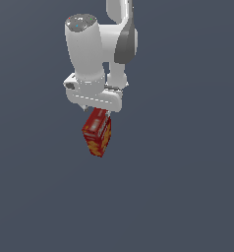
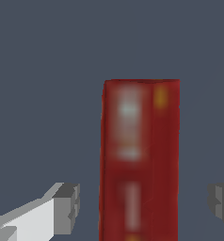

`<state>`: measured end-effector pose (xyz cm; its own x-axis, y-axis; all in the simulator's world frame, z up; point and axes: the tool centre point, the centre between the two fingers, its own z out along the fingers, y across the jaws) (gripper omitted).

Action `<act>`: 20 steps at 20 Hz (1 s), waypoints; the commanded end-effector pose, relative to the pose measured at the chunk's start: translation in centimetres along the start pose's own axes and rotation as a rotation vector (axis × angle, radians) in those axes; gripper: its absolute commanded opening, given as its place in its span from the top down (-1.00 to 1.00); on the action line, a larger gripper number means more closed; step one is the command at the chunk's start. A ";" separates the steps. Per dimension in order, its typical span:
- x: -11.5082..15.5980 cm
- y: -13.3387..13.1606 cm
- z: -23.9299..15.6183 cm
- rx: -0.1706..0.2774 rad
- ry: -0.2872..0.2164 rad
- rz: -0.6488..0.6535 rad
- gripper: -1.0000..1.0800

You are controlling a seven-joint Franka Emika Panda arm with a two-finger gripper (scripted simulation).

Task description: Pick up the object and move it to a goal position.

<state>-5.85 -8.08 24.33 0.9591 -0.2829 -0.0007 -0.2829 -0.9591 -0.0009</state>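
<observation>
1. In the wrist view the gripper (image 2: 143,207) has its two grey fingers (image 2: 67,208) spread wide, with clear gaps on both sides of the box (image 2: 141,160) standing between them.
2. In the exterior view the box (image 1: 97,132), dark red with yellow-orange print, sits tilted just under the gripper (image 1: 96,109).
3. Behind lies a plain grey surface (image 1: 188,187).
</observation>
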 end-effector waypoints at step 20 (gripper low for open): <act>0.0 0.1 5.1 -0.001 0.001 0.004 1.00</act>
<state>-5.87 -8.20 19.33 0.9578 -0.2874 0.0007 -0.2874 -0.9578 0.0000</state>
